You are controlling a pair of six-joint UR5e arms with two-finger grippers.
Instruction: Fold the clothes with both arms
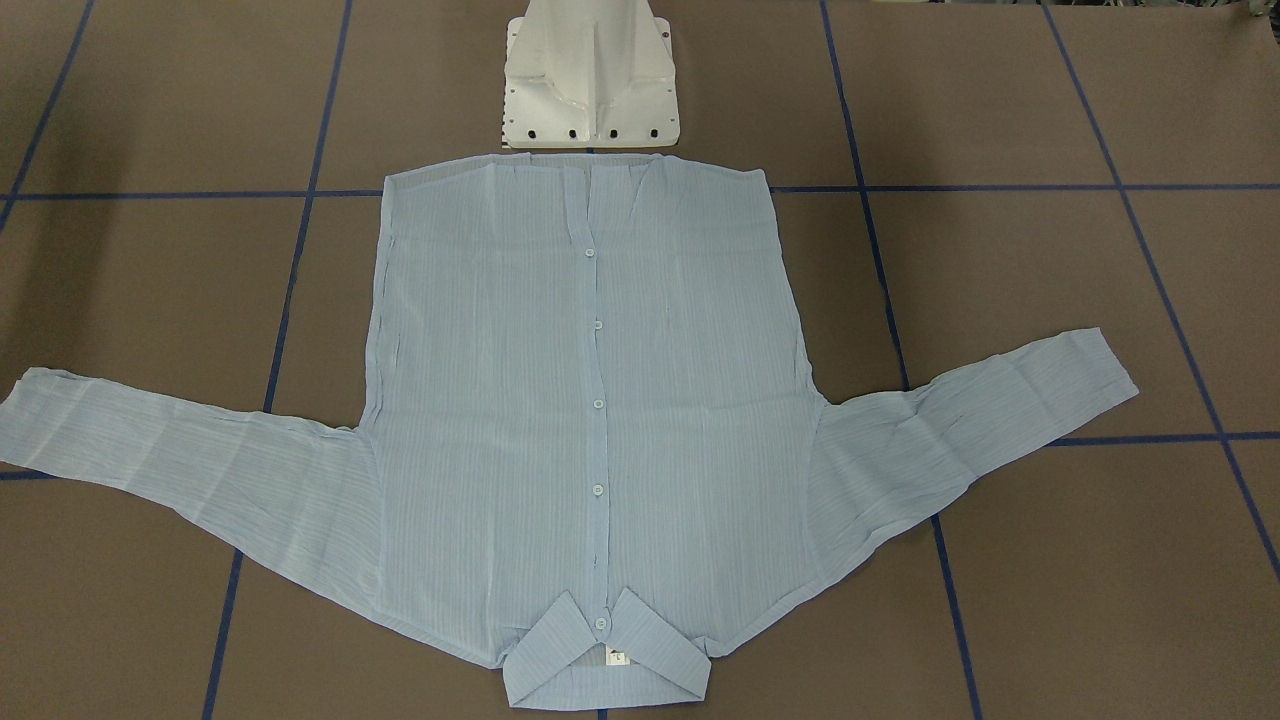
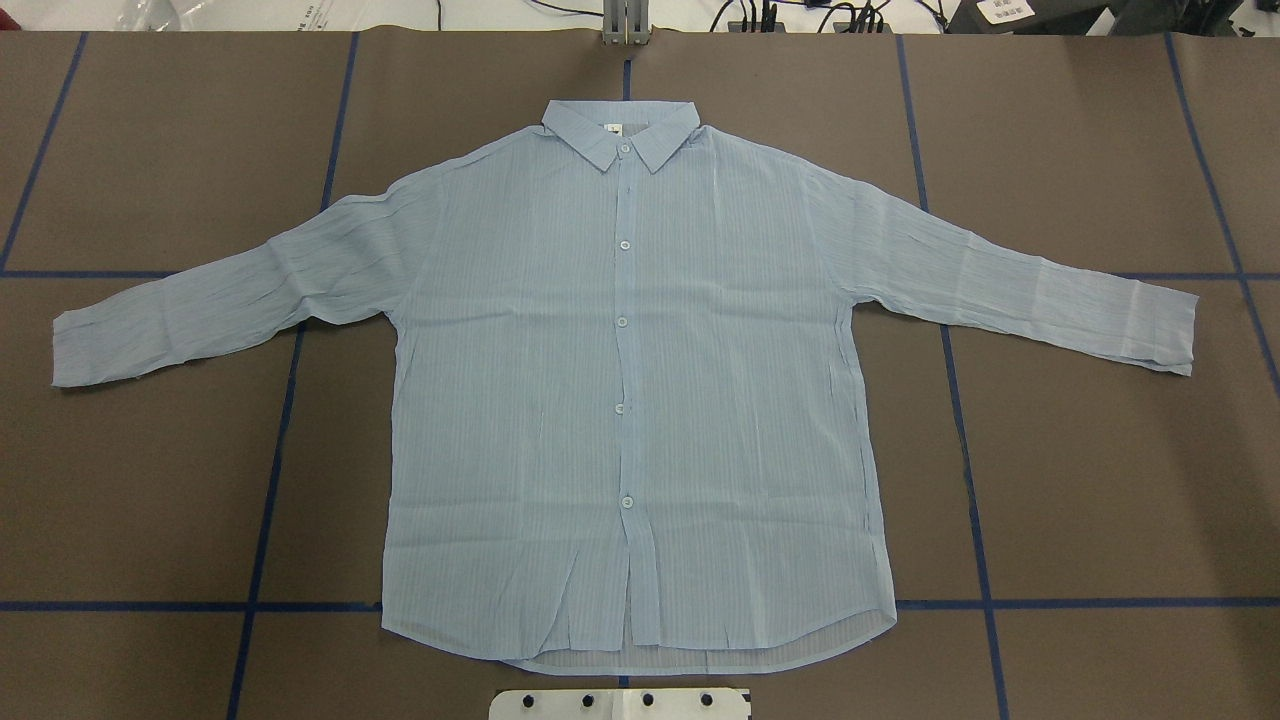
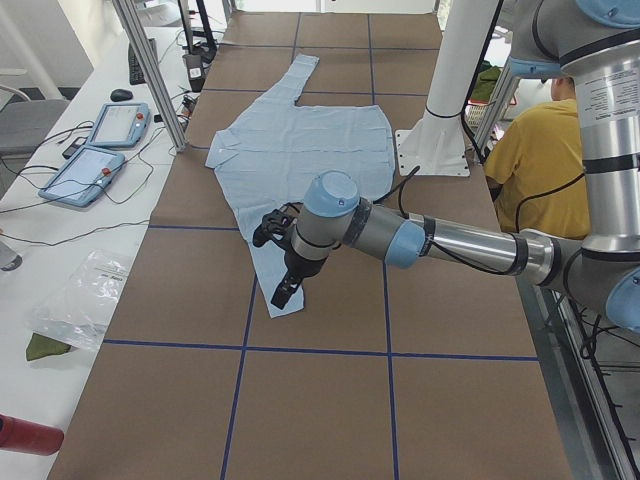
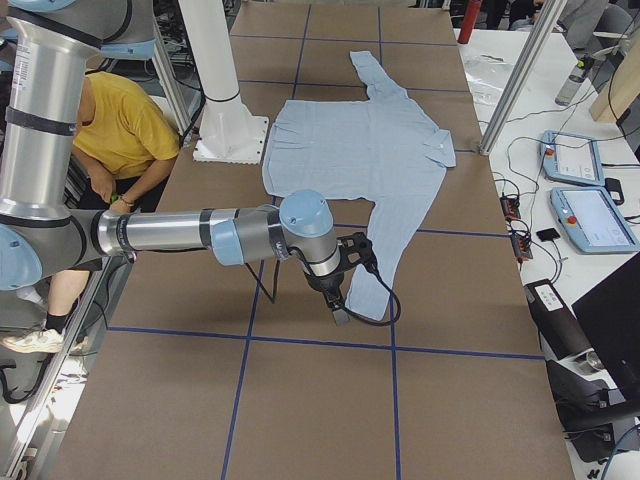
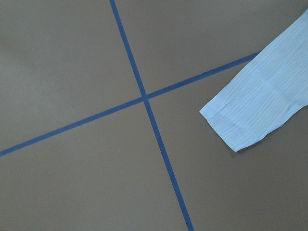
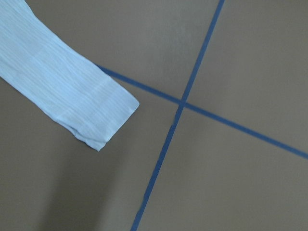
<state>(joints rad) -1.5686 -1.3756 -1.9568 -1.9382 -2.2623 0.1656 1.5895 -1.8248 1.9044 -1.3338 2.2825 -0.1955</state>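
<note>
The clothes are one light-blue striped shirt (image 1: 600, 400) (image 2: 620, 400), lying flat and buttoned, front up, on the brown table. Both sleeves are spread out to the sides, and the collar (image 2: 620, 135) points away from the robot's base. The left arm hovers over the end of its near sleeve (image 3: 285, 250). Its black left gripper (image 3: 283, 295) hangs above the cuff (image 5: 240, 122), and I cannot tell whether it is open or shut. The right gripper (image 4: 339, 314) hangs by the other cuff (image 6: 96, 120) (image 4: 375, 290), its state likewise unclear. Neither gripper shows in the overhead or front views.
The white pedestal base (image 1: 590, 80) (image 3: 440, 140) stands at the shirt's hem. Blue tape lines (image 2: 290, 400) grid the table. A person in a yellow shirt (image 3: 540, 150) (image 4: 120, 130) sits behind the robot. Touch-screen pendants (image 3: 100, 150) (image 4: 590, 190) and cables lie on the side bench.
</note>
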